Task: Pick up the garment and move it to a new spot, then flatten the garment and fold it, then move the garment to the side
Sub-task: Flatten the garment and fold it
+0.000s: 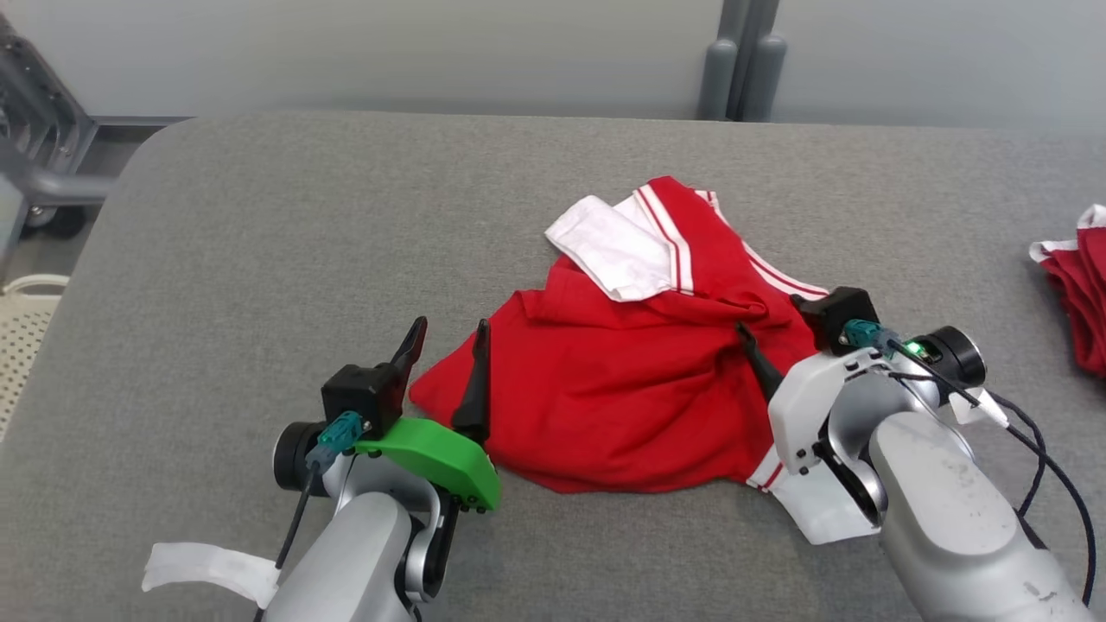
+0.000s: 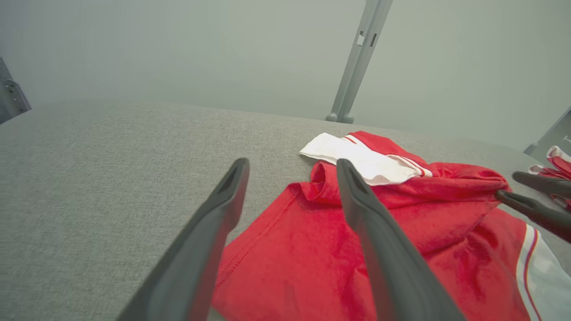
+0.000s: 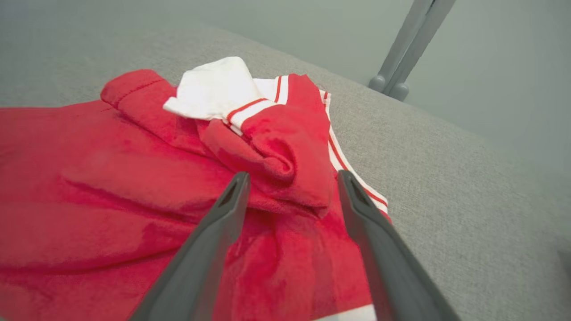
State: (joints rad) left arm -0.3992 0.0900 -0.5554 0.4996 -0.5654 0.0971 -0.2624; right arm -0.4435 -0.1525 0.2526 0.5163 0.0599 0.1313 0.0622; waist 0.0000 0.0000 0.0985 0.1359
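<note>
I have both arms reaching forward from the near edge of the grey table (image 1: 259,242), forearms low and angled inward toward each other. My left gripper (image 1: 451,325) points away from me at the left corner of the garment (image 1: 622,389). Its jaws stand wide apart with nothing between them. In the left wrist view the left gripper (image 2: 292,164) has one finger over bare table and the other over the red cloth (image 2: 303,249); I can't tell whether it touches.

My right gripper (image 1: 778,324) sits over the garment's right side, tilted down and leftward. The right wrist view shows the right gripper (image 3: 293,176) spread just as wide, its two fingers either side of a bunched red fold (image 3: 285,160), gripping nothing.

The garment lies crumpled near the table's middle, closer to my edge, between the two arms.

Count: two arms, two grippers, four dark fingers. One red garment with white striped trim, with two white sleeves showing: one sleeve (image 1: 609,246) at its far side, the other sleeve (image 1: 821,510) under my right wrist. One second heap of red and white cloth (image 1: 1080,294) sits at the table's right edge, well apart.
</note>
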